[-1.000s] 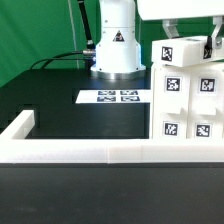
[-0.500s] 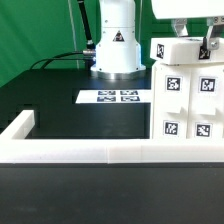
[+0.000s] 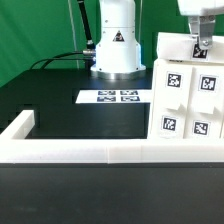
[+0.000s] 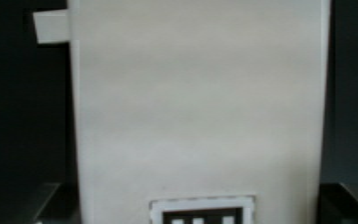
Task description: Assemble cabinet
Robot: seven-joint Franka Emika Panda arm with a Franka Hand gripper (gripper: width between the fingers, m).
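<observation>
The white cabinet body (image 3: 185, 100) stands at the exterior view's right, with several black-and-white tags on its front face. A white top panel (image 3: 178, 47) lies across its top. My gripper (image 3: 203, 47) reaches down from above near the panel's middle. In the wrist view the same panel (image 4: 194, 100) fills the picture, with one tag at its near end. My gripper (image 4: 194, 206) has a dark finger (image 4: 41, 203) on each side of it, shut against its edges. A small white tab (image 4: 51, 26) sticks out at the panel's far corner.
The marker board (image 3: 117, 97) lies flat on the black table in front of the robot base (image 3: 116, 45). A low white rim (image 3: 80, 152) runs along the table's near edge and turns back at the exterior view's left. A green backdrop stands behind.
My gripper has moved toward the exterior view's right with the panel. The panel has turned on the cabinet body, and its tagged end face no longer shows.
</observation>
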